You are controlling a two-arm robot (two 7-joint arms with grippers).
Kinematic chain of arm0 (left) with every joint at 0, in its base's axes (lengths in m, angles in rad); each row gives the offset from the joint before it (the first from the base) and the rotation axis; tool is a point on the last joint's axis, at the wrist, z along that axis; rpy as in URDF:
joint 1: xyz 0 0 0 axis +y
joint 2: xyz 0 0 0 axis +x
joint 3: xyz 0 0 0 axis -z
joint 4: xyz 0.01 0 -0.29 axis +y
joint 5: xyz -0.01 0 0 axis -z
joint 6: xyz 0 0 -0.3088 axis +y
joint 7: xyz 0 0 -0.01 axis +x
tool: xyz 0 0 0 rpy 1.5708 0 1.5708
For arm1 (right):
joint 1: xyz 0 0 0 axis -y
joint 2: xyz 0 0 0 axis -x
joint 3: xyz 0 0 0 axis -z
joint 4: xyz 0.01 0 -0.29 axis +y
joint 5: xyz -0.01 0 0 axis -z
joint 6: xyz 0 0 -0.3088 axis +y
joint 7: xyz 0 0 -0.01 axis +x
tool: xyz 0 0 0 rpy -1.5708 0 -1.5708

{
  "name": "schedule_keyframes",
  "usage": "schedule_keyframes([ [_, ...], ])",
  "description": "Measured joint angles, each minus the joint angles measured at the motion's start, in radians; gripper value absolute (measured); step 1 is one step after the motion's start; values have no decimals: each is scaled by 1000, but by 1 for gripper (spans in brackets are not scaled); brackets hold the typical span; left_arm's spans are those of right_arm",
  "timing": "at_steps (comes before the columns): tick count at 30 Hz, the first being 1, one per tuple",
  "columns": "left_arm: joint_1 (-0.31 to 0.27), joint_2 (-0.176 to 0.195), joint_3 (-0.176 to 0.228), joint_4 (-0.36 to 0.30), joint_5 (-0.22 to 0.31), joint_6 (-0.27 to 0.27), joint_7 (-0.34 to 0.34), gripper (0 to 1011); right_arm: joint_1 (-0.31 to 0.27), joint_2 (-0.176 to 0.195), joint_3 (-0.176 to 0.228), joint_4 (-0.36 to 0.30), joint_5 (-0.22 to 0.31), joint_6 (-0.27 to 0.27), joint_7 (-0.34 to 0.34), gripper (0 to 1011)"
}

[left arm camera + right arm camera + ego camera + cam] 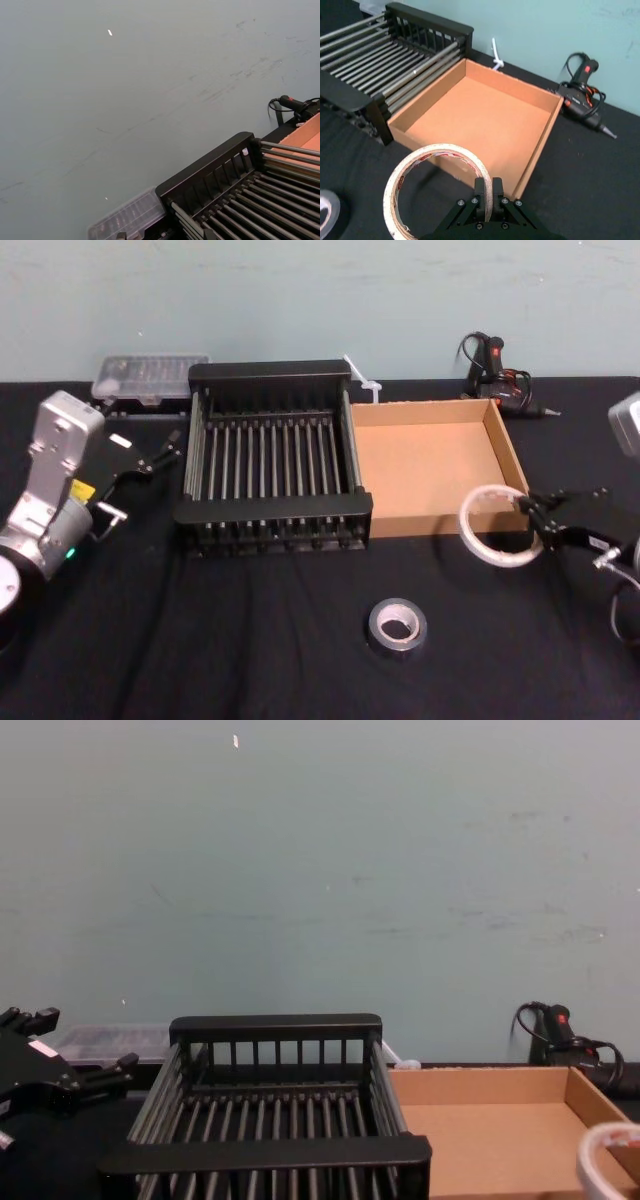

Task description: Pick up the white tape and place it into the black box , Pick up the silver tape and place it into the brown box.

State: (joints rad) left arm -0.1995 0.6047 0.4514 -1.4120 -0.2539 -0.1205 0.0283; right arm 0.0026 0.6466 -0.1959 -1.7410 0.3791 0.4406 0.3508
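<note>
A black worktop (250, 640) is carrying two boxes, two rolls of tape, one clear case and one glue gun. The black box (272, 508) is sitting at the middle with nothing in it. The brown box (425, 465) is sitting at its 3 o'clock, touching it side by side, and is holding nothing either.

One left gripper (165, 452) is hanging at 9 o'clock of the black box, its jaws released and holding nothing. One right gripper (528, 510) is reaching in at the brown box's 5 o'clock corner, its jaws clenching on the rim of the white tape (437, 149). That roll is tilting on edge just in front of the box's near wall, outside the box.

The clear case (150, 378) is lying at 11 o'clock of the black box. The glue gun (495, 375) is lying at 1 o'clock of the brown box. The silver tape (397, 627) is lying flat on the worktop at 6 o'clock of the brown box, well apart from both grippers.
</note>
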Motion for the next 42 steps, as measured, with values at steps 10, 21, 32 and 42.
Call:
schedule_keyframes([
  [10, 0, 0, 0, 0, 0, 0, 0, 1001, 108, -38, -64, 45, -27, -16, 22, 94],
  [21, 0, 0, 0, 0, 0, 0, 0, 1001, 249, -90, -156, 124, -61, -46, 73, 93],
  [32, 0, 0, 0, 0, 0, 0, 0, 1001, 384, -157, -241, 222, -98, -53, 106, 94],
  [42, 0, 0, 0, 0, 0, 0, 0, 1001, 470, -204, -298, 286, -126, -56, 131, 93],
])
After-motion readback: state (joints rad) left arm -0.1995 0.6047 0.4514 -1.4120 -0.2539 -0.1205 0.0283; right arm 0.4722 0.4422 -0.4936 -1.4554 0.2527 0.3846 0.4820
